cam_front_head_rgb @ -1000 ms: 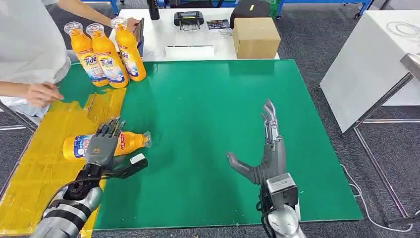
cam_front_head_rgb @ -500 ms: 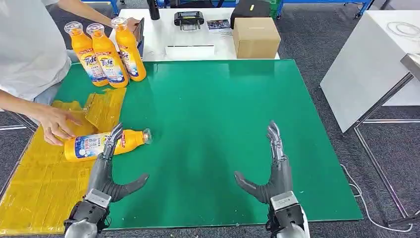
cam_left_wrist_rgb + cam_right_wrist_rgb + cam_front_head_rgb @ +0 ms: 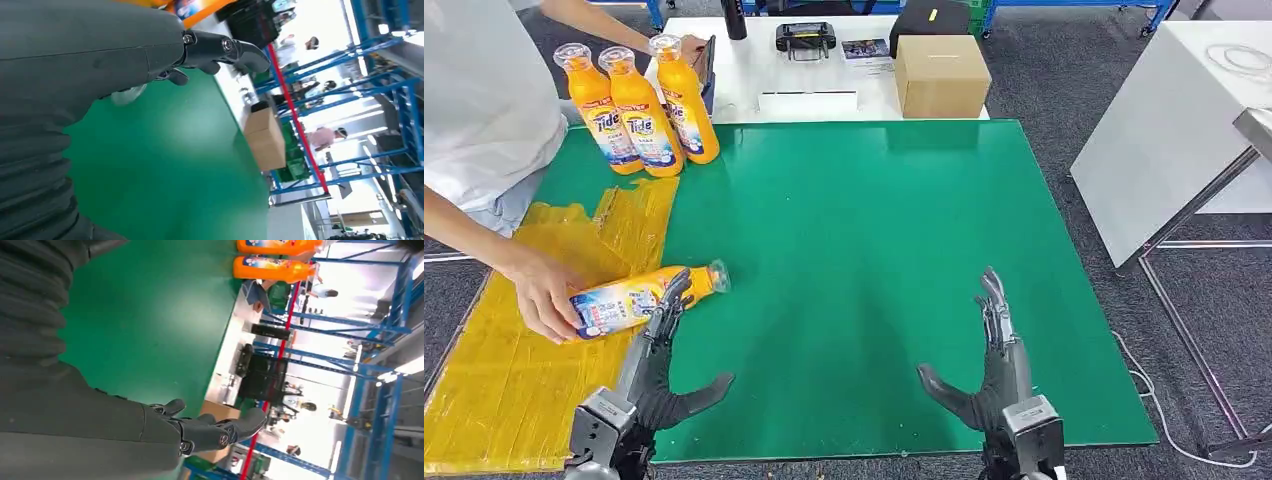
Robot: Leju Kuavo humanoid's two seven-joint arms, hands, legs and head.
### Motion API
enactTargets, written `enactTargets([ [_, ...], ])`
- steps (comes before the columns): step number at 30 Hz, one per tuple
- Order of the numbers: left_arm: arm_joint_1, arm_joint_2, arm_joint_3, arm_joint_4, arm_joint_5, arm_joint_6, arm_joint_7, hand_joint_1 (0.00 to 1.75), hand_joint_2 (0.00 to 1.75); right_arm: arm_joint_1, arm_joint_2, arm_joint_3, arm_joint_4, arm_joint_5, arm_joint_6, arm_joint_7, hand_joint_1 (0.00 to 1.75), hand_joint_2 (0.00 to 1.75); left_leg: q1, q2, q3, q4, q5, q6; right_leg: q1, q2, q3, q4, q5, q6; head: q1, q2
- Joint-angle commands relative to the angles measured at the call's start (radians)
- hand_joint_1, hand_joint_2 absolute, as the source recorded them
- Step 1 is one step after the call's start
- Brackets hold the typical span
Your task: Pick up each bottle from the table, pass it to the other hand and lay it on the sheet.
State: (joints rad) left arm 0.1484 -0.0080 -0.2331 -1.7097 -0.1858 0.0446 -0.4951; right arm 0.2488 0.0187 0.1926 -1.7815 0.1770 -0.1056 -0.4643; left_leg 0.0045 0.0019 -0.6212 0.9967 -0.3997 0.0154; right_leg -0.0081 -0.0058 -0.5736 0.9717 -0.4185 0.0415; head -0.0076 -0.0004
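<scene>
Green mat (image 3: 854, 250) covers the table, with a crinkled yellow sheet (image 3: 514, 380) along its left edge and grey carpet floor around. Left hand (image 3: 652, 365): fingers straight and together, thumb splayed wide toward the mat's middle, nothing held; fingertips point up the table and lie at or just over the near flank of the lying bottle (image 3: 639, 297), though contact cannot be told from the head view. That bottle rests on its side at the sheet's edge, long axis running across the table with a slight tilt, clear cap end toward the mat, base end toward the person's hand (image 3: 542, 295), which grips it there. Right hand (image 3: 994, 365): likewise flat and spread, empty, thumb out toward the centre, low over bare mat well apart from any bottle. Three standing bottles (image 3: 636, 100) cluster upright at the far left corner, touching or nearly so, far from both hands; left hand is nearer to them, and much nearer to the lying one. Bottles: orange, glossy plastic, waisted body, printed label, clear domed cap; likely slick and prone to roll when laid down. Sheet looks like thin, wrinkled film, taped in strips. Mat is smooth and slightly shiny. Beyond: white table with cardboard box (image 3: 940, 75). Judgement: this bottle is laid; next pick means reaching to the far cluster.
</scene>
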Motion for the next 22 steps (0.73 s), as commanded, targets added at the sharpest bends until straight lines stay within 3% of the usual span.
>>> enactTargets([
  [1,-0.012,-0.028,-0.004,0.106,0.018,-0.005,0.014,0.0,1.75,0.028,0.008,-0.063,0.0,-0.018,0.018,-0.006,0.0,1.75,0.001,-0.002,0.01,-0.002,-0.005,-0.001,0.001,-0.001,0.011,-0.003,-0.005,-0.001,0.0,0.0],
  [4,-0.022,-0.029,-0.021,0.119,0.019,-0.004,0.027,0.0,1.75,0.017,0.017,-0.061,0.019,-0.018,0.018,-0.004,0.0,1.75,0.0,-0.001,0.003,-0.001,-0.001,0.0,0.0,0.0,0.003,-0.001,-0.001,-0.001,0.0,0.0],
  [22,-0.04,-0.031,-0.045,0.135,-0.04,0.059,0.034,0.0,1.75,0.002,0.015,-0.053,0.032,-0.033,0.028,-0.003,0.0,1.75,0.001,0.0,0.007,-0.001,-0.003,-0.001,0.001,0.001,0.007,-0.002,-0.002,-0.001,0.0,0.0],
])
